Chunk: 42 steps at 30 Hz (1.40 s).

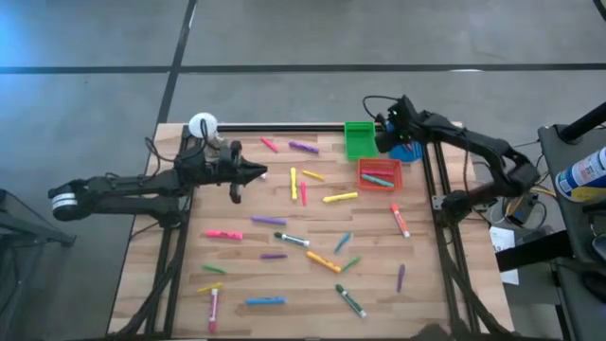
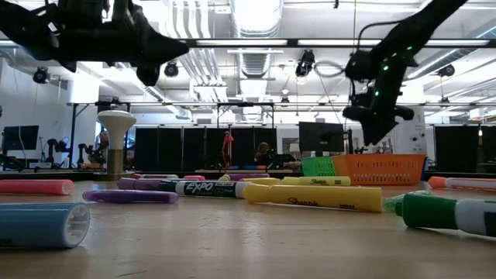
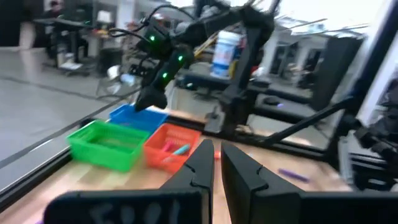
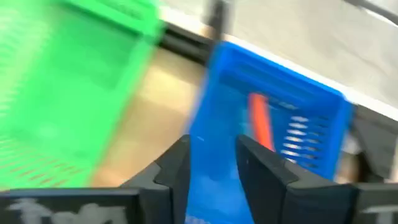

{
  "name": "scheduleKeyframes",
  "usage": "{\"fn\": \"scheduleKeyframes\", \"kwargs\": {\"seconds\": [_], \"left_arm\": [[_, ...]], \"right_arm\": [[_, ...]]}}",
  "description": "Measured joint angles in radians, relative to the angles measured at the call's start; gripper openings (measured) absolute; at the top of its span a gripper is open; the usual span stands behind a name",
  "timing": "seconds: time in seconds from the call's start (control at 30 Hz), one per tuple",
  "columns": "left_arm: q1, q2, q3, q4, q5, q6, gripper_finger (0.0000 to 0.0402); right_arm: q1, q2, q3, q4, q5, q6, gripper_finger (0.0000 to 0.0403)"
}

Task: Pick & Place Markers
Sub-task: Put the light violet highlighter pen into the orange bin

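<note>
Right gripper [image 4: 211, 163]: fingers parted, empty, above small blue slotted plastic bin [image 4: 273, 112] at far right | orange marker [image 4: 261, 127] lies lengthwise inside, directly ahead | left gripper [image 3: 214, 163]: narrow gap, empty, far-left | remaining markers [image 1: 284, 239] scattered mid-table, nearer the left arm.

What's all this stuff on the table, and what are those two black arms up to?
markers: about two dozen, many colours, scattered over the table
green bin: one, far edge
red bin: one, beside the green, markers inside
blue bin: one, under the right hand, orange marker inside
table: one, light wood
white-topped stand: one, far left corner
left hand: raised over the table's left half, holding nothing
right hand: open above the blue bin
</note>
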Motion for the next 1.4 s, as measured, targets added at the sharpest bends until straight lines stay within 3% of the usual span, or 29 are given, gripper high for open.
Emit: {"fn": "scheduleKeyframes", "kwargs": {"seconds": [0.17, 0.37, 0.57, 0.83, 1.03, 1.23, 1.4], "left_arm": [[0.000, -0.001, 0.015, -0.060, 0.007, -0.045, 0.0013], [-0.006, 0.003, 0.116, -0.419, -0.009, -0.064, 0.0002], [-0.048, 0.041, 0.228, -0.758, -0.096, -0.075, 0.0005], [-0.138, 0.222, 0.351, -1.039, -0.118, -0.211, 0.0073], [-0.260, 0.386, 0.457, -1.239, -0.162, -0.223, 0.0121], [-0.347, 0.495, 0.478, -1.282, -0.209, -0.213, 0.0133], [-0.355, 0.514, 0.464, -1.255, -0.260, -0.204, 0.0133]], "right_arm": [[0.071, -0.175, -0.168, 0.200, -0.153, -0.053, 0.0074], [0.161, -0.331, -0.333, 0.394, -0.159, -0.094, 0.0046], [0.224, -0.426, -0.414, 0.490, -0.158, -0.100, 0.0044], [0.264, -0.477, -0.425, 0.497, -0.157, -0.139, 0.0043], [0.272, -0.478, -0.425, 0.512, -0.158, -0.159, 0.0043], [0.272, -0.478, -0.425, 0.513, -0.158, -0.174, 0.0043], [0.272, -0.477, -0.425, 0.513, -0.158, -0.175, 0.0043]]}}
